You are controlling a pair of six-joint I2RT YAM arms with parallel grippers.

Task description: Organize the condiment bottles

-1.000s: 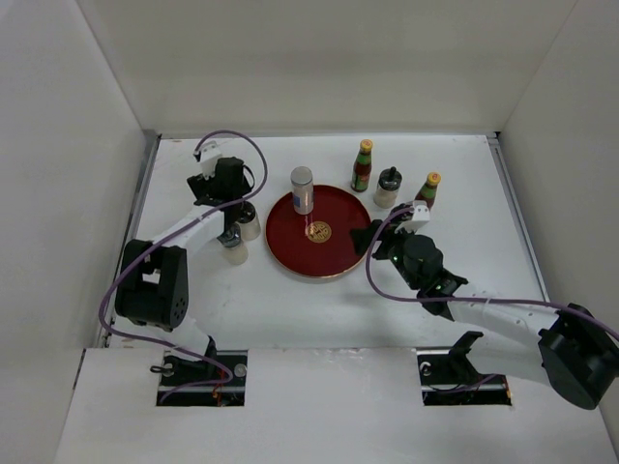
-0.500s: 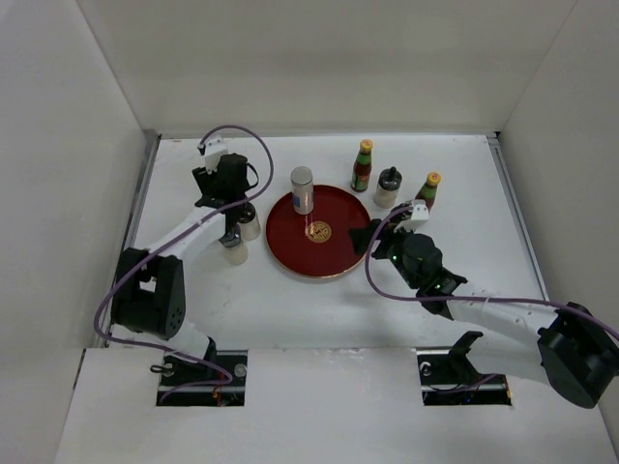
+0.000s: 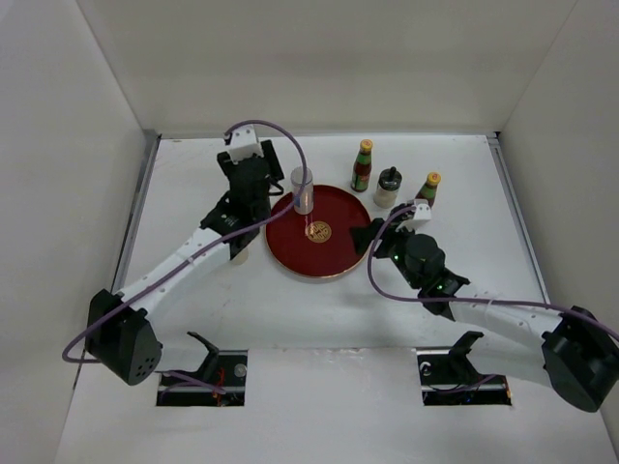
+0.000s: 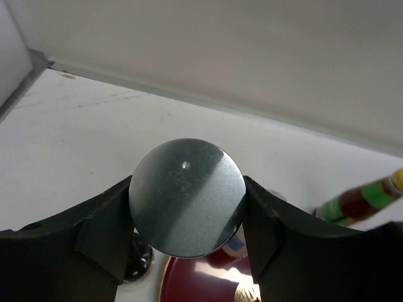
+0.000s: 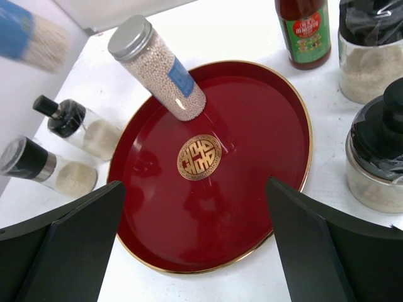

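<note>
White tabletop (image 3: pixel 319 309): left jaws clamp a silver-capped shaker (image 4: pixel 187 198) upright, cap up; right jaws gape beside plate (image 5: pixel 277 126).

Soft, even light from above in a bright white box, with only faint shadows.

In the top view the table (image 3: pixel 319 309) is evenly lit, its shadows are pale and soft-edged, and nothing is blown out. In the left wrist view the silver-capped shaker (image 4: pixel 187 198) fills the centre. A broad pale sheen crosses its cap from 1 to 7 o'clock, and the sauce bottle (image 4: pixel 359 202) at 4 o'clock is out of focus. In the right wrist view the red plate (image 5: pixel 252 157) is sharp and glossy, mirroring what stands on it. A blue-labelled shaker (image 5: pixel 22 34) at 10 o'clock is smeared, and uprights lean outward toward the edges.
</note>
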